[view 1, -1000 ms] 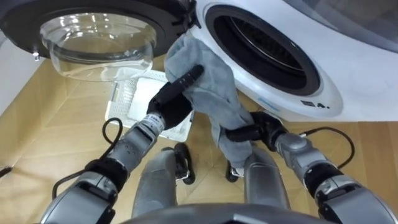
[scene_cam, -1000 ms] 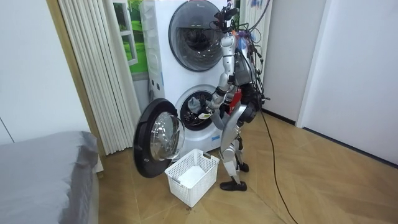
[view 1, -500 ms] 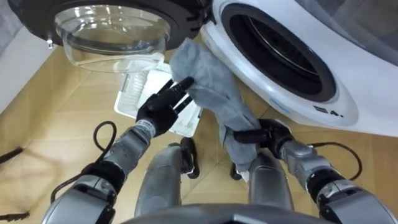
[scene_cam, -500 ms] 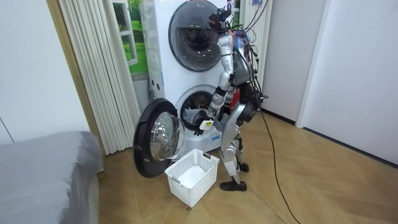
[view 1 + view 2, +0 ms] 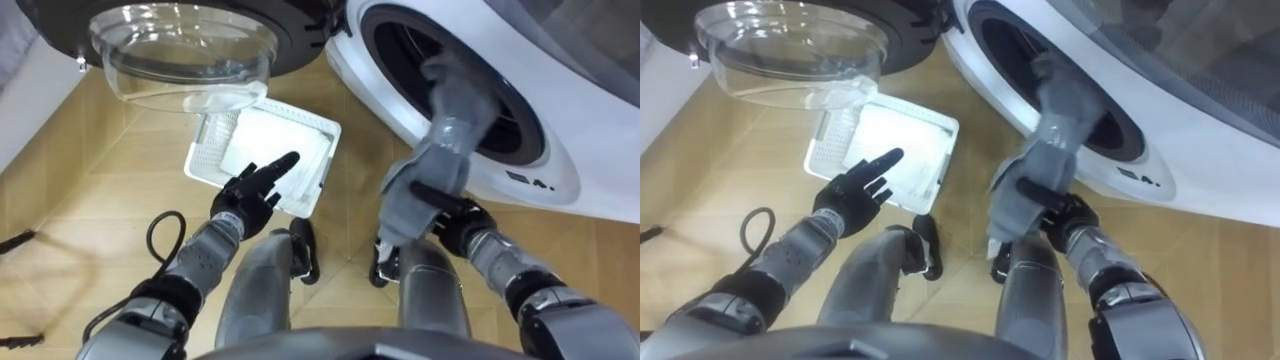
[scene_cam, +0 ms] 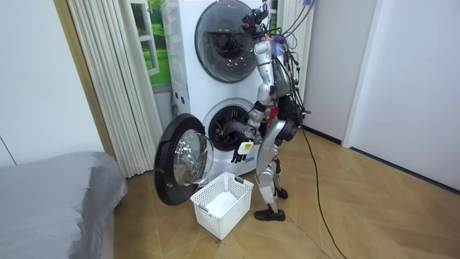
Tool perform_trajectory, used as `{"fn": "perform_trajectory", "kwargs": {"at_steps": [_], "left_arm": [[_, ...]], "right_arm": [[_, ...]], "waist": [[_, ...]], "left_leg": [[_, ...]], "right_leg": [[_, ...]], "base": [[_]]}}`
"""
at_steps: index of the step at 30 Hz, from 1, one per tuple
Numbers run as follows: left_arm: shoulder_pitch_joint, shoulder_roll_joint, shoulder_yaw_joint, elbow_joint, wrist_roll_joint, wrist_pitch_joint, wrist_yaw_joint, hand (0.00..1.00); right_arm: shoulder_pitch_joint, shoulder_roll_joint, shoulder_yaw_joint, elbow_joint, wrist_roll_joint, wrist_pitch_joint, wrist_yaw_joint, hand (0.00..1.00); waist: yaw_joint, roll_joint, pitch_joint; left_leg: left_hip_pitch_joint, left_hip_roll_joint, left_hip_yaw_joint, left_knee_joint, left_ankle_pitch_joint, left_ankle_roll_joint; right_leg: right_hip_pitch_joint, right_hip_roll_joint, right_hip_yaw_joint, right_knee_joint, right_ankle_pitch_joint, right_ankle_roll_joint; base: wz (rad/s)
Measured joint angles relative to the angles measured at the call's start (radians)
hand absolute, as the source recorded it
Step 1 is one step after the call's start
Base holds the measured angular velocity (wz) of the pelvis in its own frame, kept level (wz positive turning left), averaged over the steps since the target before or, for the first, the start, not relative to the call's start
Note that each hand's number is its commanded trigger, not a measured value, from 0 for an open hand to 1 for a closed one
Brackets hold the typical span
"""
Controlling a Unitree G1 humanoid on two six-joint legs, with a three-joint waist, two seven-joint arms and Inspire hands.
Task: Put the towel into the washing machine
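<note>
Holds the left hand (image 5: 250,190) empty, fingers spread, the white slatted plastic basket (image 5: 305,135) just beyond its fingertips. Grips the grey cloth towel (image 5: 440,150) in the right hand (image 5: 447,212), fingers curled round its lower part. Has it rising from that hand to the dark mouth of the white washing machine (image 5: 565,165).

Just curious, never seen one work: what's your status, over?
Left hand open, empty. Right hand shut on towel, its top at the drum opening. Nothing blocking.
</note>
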Motion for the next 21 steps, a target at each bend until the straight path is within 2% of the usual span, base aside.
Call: {"fn": "perform_trajectory", "kwargs": {"at_steps": [4,8,13,14,16,17,18,19,21], "left_arm": [[0.003,0.006,0.031,-0.001,0.071,0.001,0.012,0.0],[0.012,0.022,0.028,-0.028,0.076,0.003,0.066,0.0],[0.007,0.028,0.058,-0.037,0.077,0.003,0.088,0.0],[0.006,0.031,0.076,-0.047,0.078,0.003,0.089,0.0],[0.013,0.048,0.079,-0.078,0.084,0.003,0.088,0.0],[0.021,0.056,0.078,-0.084,0.099,0.003,0.088,0.0],[0.025,0.06,0.079,-0.09,0.1,0.003,0.089,0.0],[0.039,0.073,0.081,-0.114,0.1,0.003,0.089,0.0],[0.063,0.082,0.097,-0.154,0.103,0.003,0.093,0.0]], "right_arm": [[-0.017,-0.004,-0.043,0.001,0.103,0.001,-0.039,1.0],[-0.057,-0.042,-0.048,0.0,0.194,0.041,-0.069,1.0],[-0.115,-0.083,-0.09,-0.021,0.281,0.057,-0.098,1.0],[-0.122,-0.096,-0.097,-0.039,0.319,0.067,-0.102,1.0],[-0.13,-0.106,-0.109,-0.068,0.382,0.108,-0.116,1.0],[-0.136,-0.111,-0.111,-0.077,0.421,0.12,-0.127,0.6],[-0.141,-0.112,-0.115,-0.08,0.436,0.126,-0.133,0.25],[-0.154,-0.112,-0.127,-0.081,0.469,0.142,-0.143,0.0],[-0.158,-0.115,-0.139,-0.101,0.514,0.151,-0.168,0.0]], "waist": [[-0.001,-0.021,0.0039],[-0.004,-0.035,0.0032],[-0.004,-0.067,0.0028],[-0.005,-0.078,0.0005],[-0.011,-0.089,0.0014],[-0.017,-0.093,0.0009],[-0.022,-0.094,0.0007],[-0.037,-0.094,0.0007],[-0.048,-0.098,0.0008]], "left_leg": [[-0.004,-0.001,0.0,0.008,0.002,0.002],[-0.011,0.0,-0.003,0.025,0.002,0.002],[-0.018,-0.011,0.001,0.034,0.003,0.005],[-0.03,-0.01,0.001,0.044,0.003,0.005],[-0.046,-0.012,-0.002,0.054,0.004,0.007],[-0.05,-0.017,-0.002,0.057,0.006,0.01],[-0.051,-0.018,-0.002,0.057,0.007,0.011],[-0.051,-0.019,-0.001,0.058,0.009,0.015],[-0.05,-0.024,0.006,0.06,0.011,0.02]], "right_leg": [[-0.001,-0.002,0.0,0.005,-0.001,0.002],[-0.003,-0.002,-0.001,0.017,-0.001,0.002],[-0.021,-0.014,0.011,0.047,-0.009,0.004],[-0.032,-0.015,0.013,0.056,-0.011,0.003],[-0.047,-0.02,0.01,0.068,-0.012,0.003],[-0.053,-0.023,0.01,0.076,-0.012,0.004],[-0.053,-0.028,0.01,0.077,-0.012,0.004],[-0.053,-0.035,0.009,0.083,-0.014,0.007],[-0.056,-0.04,0.015,0.093,-0.016,0.012]], "base": [[0.02],[0.04],[0.01],[0.0],[0.08],[0.1],[0.11],[0.11],[0.09]]}}
